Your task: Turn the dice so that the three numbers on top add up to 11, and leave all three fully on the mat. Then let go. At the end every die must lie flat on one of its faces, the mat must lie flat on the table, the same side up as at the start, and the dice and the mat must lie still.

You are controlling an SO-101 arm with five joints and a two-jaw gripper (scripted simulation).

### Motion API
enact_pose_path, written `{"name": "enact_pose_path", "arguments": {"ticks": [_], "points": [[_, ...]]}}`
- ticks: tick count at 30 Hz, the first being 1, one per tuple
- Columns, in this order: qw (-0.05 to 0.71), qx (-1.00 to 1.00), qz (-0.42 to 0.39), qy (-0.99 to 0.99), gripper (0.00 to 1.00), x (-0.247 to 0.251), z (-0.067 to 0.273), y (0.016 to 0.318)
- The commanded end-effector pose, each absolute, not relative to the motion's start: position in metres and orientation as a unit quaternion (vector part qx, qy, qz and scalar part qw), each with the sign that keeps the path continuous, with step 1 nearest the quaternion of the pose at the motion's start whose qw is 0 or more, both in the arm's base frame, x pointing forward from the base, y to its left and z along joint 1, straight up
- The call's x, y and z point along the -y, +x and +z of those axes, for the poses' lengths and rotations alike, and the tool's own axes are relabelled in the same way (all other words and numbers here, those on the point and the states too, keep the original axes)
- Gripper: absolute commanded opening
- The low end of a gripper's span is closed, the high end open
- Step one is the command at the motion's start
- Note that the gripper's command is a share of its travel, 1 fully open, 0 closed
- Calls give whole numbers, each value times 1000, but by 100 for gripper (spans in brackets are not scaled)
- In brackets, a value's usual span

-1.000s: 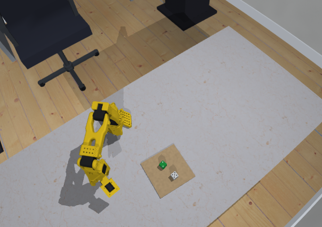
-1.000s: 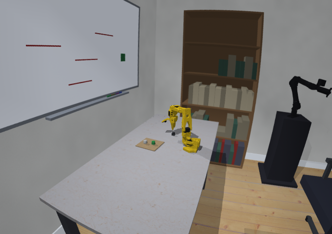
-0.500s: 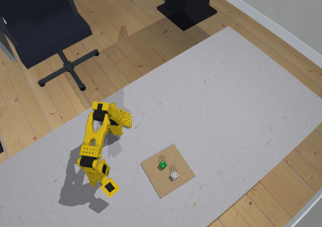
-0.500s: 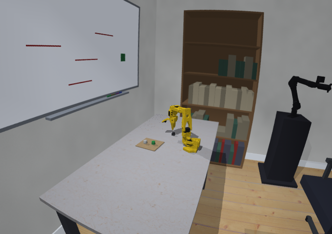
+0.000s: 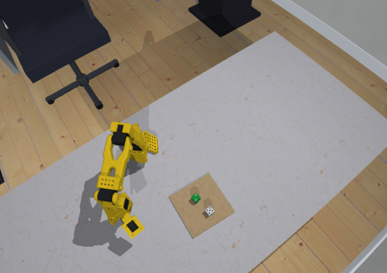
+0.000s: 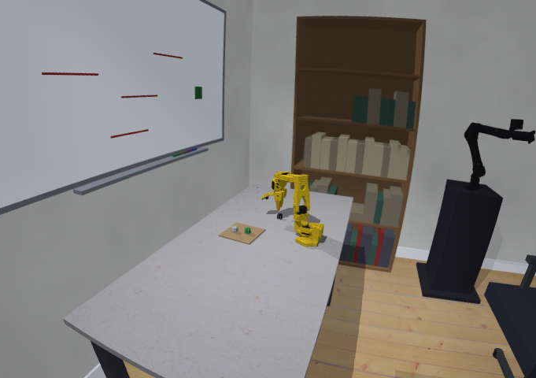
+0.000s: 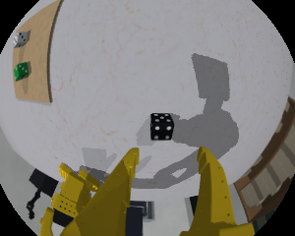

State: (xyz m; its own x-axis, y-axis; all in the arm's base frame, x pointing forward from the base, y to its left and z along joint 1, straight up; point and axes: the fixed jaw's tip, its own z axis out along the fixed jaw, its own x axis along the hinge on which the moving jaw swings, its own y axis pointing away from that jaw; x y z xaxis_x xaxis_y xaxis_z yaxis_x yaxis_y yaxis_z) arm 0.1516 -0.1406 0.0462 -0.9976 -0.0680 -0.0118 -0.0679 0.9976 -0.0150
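The tan, square mat [image 5: 214, 193] [image 6: 242, 238] [image 7: 36, 54] lies flat on the surface. On it, apart from each other, sit a white die [image 5: 209, 210] [image 6: 234, 228] [image 7: 21, 38] with dark pips, five on top, and a green die [image 5: 195, 198] [image 6: 247, 230] [image 7: 22, 71] with pale pips, its top number too small to read. A black die [image 6: 279, 216] [image 7: 161, 127] with white pips rests on the surface, off the mat, seemingly five up.

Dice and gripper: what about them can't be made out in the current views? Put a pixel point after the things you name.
- Black die [image 6: 279, 216] [image 7: 161, 127], top view: hidden beneath the arm [image 5: 113, 161] [image 6: 301, 191].
- Its number, exterior view: too small to read.
- Green die [image 5: 195, 198] [image 6: 247, 230] [image 7: 21, 71], exterior view: spots too small to count.
- Gripper [image 6: 279, 209] [image 7: 169, 150] fingertips, top view: hidden by the arm.
- Gripper's rear, wrist view: cut off by the lower edge.
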Motion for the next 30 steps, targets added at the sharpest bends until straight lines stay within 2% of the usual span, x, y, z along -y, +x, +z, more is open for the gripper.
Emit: {"name": "enact_pose_path", "arguments": {"ticks": [1,11,30], "points": [[22,-999,-23,-34,28,145,46,154],[22,-999,-23,-34,28,146,28,154],[22,-999,-23,-34,28,145,19,154]]}}
